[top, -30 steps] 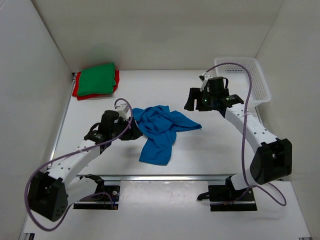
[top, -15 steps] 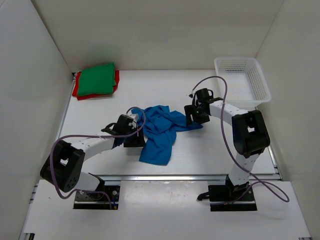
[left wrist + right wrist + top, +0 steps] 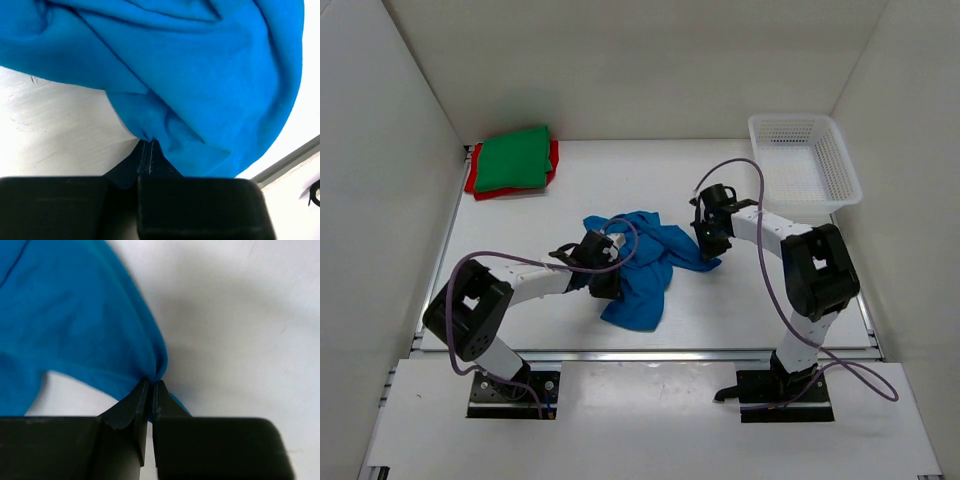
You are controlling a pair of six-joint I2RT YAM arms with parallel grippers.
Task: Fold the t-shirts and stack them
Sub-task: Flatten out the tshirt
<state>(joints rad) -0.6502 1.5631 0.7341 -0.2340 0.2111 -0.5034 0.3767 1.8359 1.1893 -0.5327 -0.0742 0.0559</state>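
A bright blue t-shirt lies crumpled in the middle of the table. My left gripper is shut on its left edge; in the left wrist view the blue t-shirt bunches into the closed tips of the left gripper. My right gripper is shut on the shirt's right edge, and the right wrist view shows the blue t-shirt pinched at the tips of the right gripper. A folded green t-shirt rests on a folded red t-shirt at the back left.
A white mesh basket stands at the back right by the wall. White walls close in the table on the left, back and right. A metal rail runs along the near edge, close to the shirt's lower end.
Both arms came down onto the blue shirt and both grippers closed on its edges. The cloth has bunched inward at the left and right sides.
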